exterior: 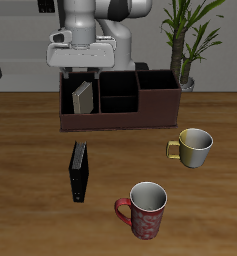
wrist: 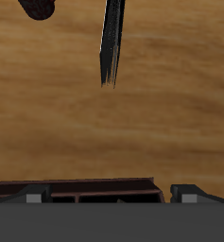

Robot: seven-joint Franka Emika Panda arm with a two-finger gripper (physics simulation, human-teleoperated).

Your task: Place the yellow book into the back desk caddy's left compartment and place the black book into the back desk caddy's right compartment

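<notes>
Two-finger gripper (exterior: 82, 72) above long reddish-brown back desk caddy (exterior: 118, 113) — finger spacing not discernible. Greyish-beige yellow book (exterior: 82, 97) stands upright in end compartment under gripper. Slim black book (exterior: 79, 171) stands on wooden table (exterior: 30, 150) — nearer front edge, apart from caddy.

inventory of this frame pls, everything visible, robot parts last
yellow book: 1, greyish-beige, standing in an end compartment of the caddy
black book: 1, black, on the table before the caddy, nearer the front edge
caddy: 1, dark reddish-brown, black-lined, three sections, at the table's back
gold mug: 1, pale gold, on the table beside the caddy's other end
red mug: 1, red patterned, near the front edge
plant: 1, green, behind the table
table: 1, wood
gripper: 1, white and grey, above the yellow book, jaw state unclear
</notes>
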